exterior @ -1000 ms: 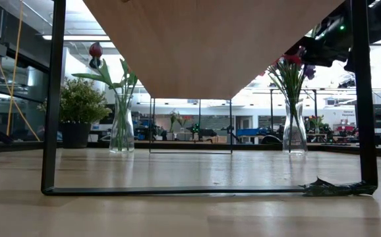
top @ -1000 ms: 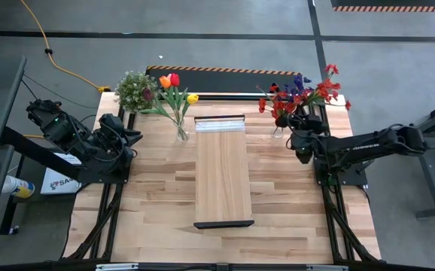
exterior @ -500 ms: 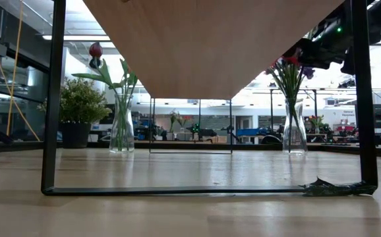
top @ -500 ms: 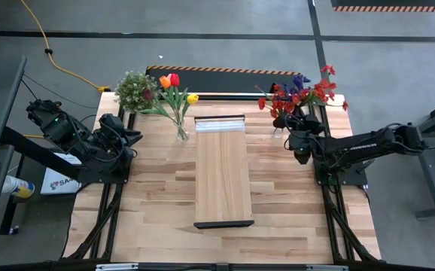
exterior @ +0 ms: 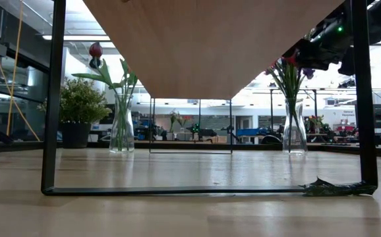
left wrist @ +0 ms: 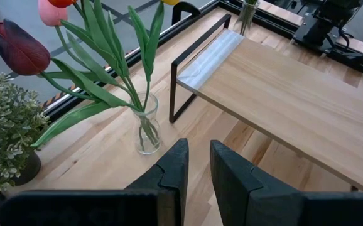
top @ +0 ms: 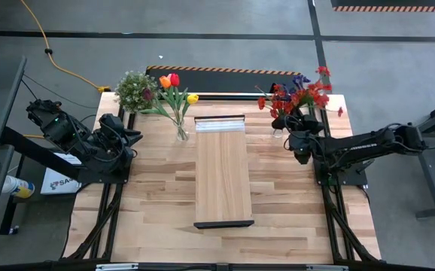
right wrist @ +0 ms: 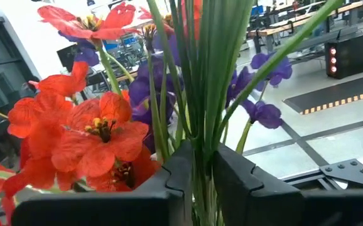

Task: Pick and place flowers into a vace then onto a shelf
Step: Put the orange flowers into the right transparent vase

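Note:
The red and purple flowers (top: 300,94) stand with their stems in a clear glass vase (top: 278,132) at the table's far right; the same vase (exterior: 294,135) shows in the low view. My right gripper (right wrist: 199,169) is opening around their green stems above the vase mouth. A second vase (top: 181,134) at the far left holds red, orange and yellow tulips (top: 174,81). The shelf (top: 221,173) stands on dark end frames at the table's middle. My left gripper (left wrist: 198,166) waits at the left edge, its fingers a narrow gap apart and holding nothing. My right gripper is letting go of the bunch's green stems (right wrist: 200,147) between its two fingers, just under the blossoms. The fingers lie across the stems, coming from the table's near right side. The stems stand nearly upright, and their lower ends (exterior: 293,99) reach down into the glass vase on the table.
A bushy green potted plant (top: 133,90) sits at the far left corner beside the tulip vase. A scrap of green leaf (exterior: 335,187) lies by the shelf's near frame. Bare planks (top: 278,196) lie on both sides of the shelf.
My right gripper has shifted a little toward the table's left and far edge, now opening around the stems. The blossoms have swung with it toward the table's left, while the vase has stayed where it was.

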You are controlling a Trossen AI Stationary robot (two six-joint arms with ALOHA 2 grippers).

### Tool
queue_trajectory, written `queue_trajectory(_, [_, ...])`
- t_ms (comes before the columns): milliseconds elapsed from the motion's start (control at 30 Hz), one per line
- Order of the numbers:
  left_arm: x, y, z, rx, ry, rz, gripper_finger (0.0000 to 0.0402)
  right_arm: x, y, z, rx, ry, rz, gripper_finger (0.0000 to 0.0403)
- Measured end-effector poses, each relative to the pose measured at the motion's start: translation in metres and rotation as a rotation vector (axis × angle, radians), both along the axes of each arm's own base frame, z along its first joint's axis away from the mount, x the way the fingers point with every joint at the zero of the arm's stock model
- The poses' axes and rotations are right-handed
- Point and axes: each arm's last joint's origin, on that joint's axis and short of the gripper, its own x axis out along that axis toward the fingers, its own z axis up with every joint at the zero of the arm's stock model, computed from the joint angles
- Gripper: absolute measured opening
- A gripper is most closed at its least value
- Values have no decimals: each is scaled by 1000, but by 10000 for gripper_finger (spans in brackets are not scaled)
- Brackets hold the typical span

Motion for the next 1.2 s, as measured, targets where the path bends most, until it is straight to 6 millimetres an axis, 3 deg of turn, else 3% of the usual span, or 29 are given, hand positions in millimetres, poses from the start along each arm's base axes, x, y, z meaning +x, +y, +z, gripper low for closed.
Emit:
queue_trajectory(333, [0,0,0,0,0,0,101,-2,0,4,9,-26,35,100])
queue_trajectory(600, [0,0,0,0,0,0,101,-8,1,16,26,15,177,139])
queue_trajectory(1200, [0,0,0,0,0,0,101,-32,4,44,-14,-5,348,178])
